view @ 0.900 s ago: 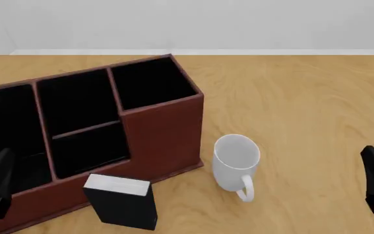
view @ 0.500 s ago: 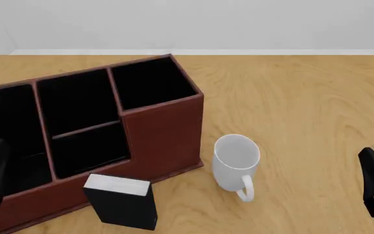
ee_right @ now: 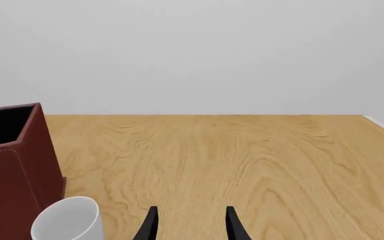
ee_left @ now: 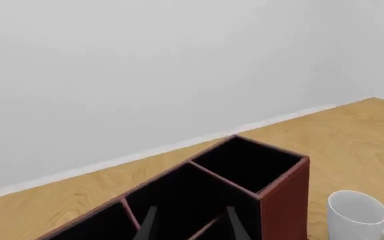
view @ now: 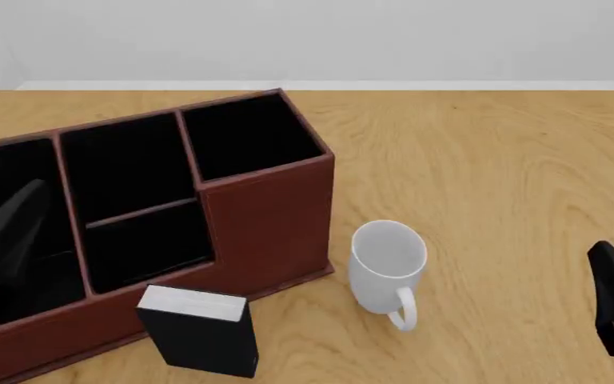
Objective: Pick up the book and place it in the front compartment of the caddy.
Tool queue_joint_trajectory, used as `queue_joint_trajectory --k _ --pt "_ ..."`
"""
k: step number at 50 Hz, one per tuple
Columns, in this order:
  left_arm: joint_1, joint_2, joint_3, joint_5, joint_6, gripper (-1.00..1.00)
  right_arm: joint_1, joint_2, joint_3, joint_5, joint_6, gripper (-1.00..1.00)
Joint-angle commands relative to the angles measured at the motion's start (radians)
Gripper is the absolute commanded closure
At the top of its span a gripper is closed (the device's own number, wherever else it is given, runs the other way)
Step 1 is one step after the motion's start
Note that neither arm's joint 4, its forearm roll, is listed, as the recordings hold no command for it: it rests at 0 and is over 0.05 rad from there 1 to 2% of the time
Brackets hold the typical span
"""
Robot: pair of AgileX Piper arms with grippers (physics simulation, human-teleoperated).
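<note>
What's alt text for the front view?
A black book stands on the table against the front of a brown caddy, a white mug beside it. Two empty grippers, left and right, sit at the edges.

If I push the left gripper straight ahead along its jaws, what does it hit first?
Most likely the caddy: the left gripper, jaws open, points over its black cells toward the tall end cell. Depth is unclear; it might skim over the rim.

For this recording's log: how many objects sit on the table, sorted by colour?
Black: 1, the book
White: 1, the mug
Reddish-brown: 1, the caddy
Total: 3
</note>
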Motion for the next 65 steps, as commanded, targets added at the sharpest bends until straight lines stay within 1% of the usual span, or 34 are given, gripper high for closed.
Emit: queue_joint_trajectory --k 1,2,3,5,6,9,10,11,12,13,14,16,19,21,24,27,28,30,31,34,35,36,41,43,45,46,49,54,56,57,59,63,65 --pt "-0.148 0.143 -0.11 0.012 0.066 -1.0 0.0 0.004 0.002 -0.006 0.001 -1.0" --pt "-0.177 0.157 -0.128 0.028 0.064 -1.0 0.0 0.004 0.002 -0.006 0.001 -1.0" --pt "-0.208 0.154 -0.142 0.042 0.089 -1.0 0.001 0.007 0.003 -0.01 0.001 -1.0" --pt "-0.256 0.164 -0.201 0.093 0.072 -1.0 0.0 0.001 -0.001 0.0 0.001 -1.0" --pt "-0.288 0.166 -0.224 0.11 0.113 -1.0 0.001 0.005 0.001 -0.006 0.001 -1.0" --pt "-0.33 0.202 -0.259 0.135 0.152 -1.0 0.001 0.008 0.004 -0.013 0.001 -1.0" --pt "-0.366 0.2 -0.282 0.15 0.194 -1.0 0.001 0.008 0.004 -0.013 0.001 -1.0" --pt "-0.387 0.223 -0.302 0.167 0.2 -1.0 0.001 0.002 -0.003 0.001 0.001 -1.0" --pt "-0.408 0.229 -0.31 0.171 0.226 -1.0 0.001 0.002 -0.002 -0.001 0.001 -1.0" --pt "-0.407 0.236 -0.321 0.171 0.248 -1.0 0.001 0.002 -0.002 -0.001 0.001 -1.0" --pt "-0.427 0.261 -0.342 0.19 0.244 -1.0 0.001 0.006 0.003 -0.009 0.001 -1.0" --pt "-0.43 0.309 -0.365 0.195 0.296 -1.0 0.0 0.006 0.003 -0.01 0.001 -1.0" --pt "-0.468 0.352 -0.407 0.237 0.325 -1.0 0.001 0.007 0.003 -0.01 0.001 -1.0" --pt "-0.497 0.364 -0.425 0.253 0.369 -1.0 0.001 0.006 0.003 -0.01 0.001 -1.0" --pt "-0.551 0.392 -0.481 0.314 0.4 -1.0 0.001 0.007 0.003 -0.01 0.001 -1.0" --pt "-0.577 0.426 -0.51 0.35 0.437 -1.0 0.001 0.006 0.003 -0.01 0.001 -1.0" --pt "-0.608 0.443 -0.533 0.385 0.428 -1.0 0.001 0.006 0.003 -0.01 0.001 -1.0" --pt "-0.629 0.457 -0.531 0.398 0.478 -1.0 0.001 0.007 0.003 -0.01 0.001 -1.0" --pt "-0.622 0.459 -0.53 0.392 0.495 -1.0 0.001 0.006 0.003 -0.01 0.001 -1.0" --pt "-0.629 0.497 -0.563 0.431 0.484 -1.0 0.001 0.006 0.003 -0.01 0.001 -1.0" --pt "-0.649 0.502 -0.571 0.449 0.482 -1.0 0.001 0.006 0.003 -0.01 0.001 -1.0" --pt "-0.654 0.497 -0.562 0.444 0.501 -1.0 0.001 0.006 0.003 -0.01 0.001 -1.0" --pt "-0.708 0.529 -0.561 0.507 0.475 -1.0 0.0 0.006 0.003 -0.01 0.001 -1.0" --pt "-0.726 0.525 -0.545 0.514 0.499 -1.0 0.001 0.006 0.003 -0.01 0.001 -1.0" --pt "-0.749 0.532 -0.553 0.54 0.477 -1.0 0.001 0.006 0.003 -0.01 0.001 -1.0" --pt "-0.761 0.546 -0.563 0.564 0.455 -1.0 0.0 0.006 0.003 -0.01 0.001 -1.0" --pt "-0.769 0.555 -0.563 0.578 0.461 -1.0 0.0 0.006 0.003 -0.01 0.001 -1.0" --pt "-0.786 0.59 -0.6 0.642 0.429 -1.0 0.001 0.006 0.003 -0.01 0.001 -1.0" --pt "-0.797 0.589 -0.603 0.659 0.439 -1.0 0.001 0.006 0.003 -0.01 0.001 -1.0" --pt "-0.813 0.603 -0.617 0.69 0.42 -1.0 0.001 0.006 0.003 -0.01 0.001 -1.0" --pt "-0.834 0.601 -0.609 0.708 0.422 -1.0 0.001 0.007 0.003 -0.01 0.001 -1.0" --pt "-0.862 0.615 -0.605 0.743 0.4 -1.0 0.001 0.006 0.003 -0.01 0.001 -1.0" --pt "-0.872 0.619 -0.591 0.752 0.407 -1.0 0.001 0.006 0.003 -0.01 0.001 -1.0"
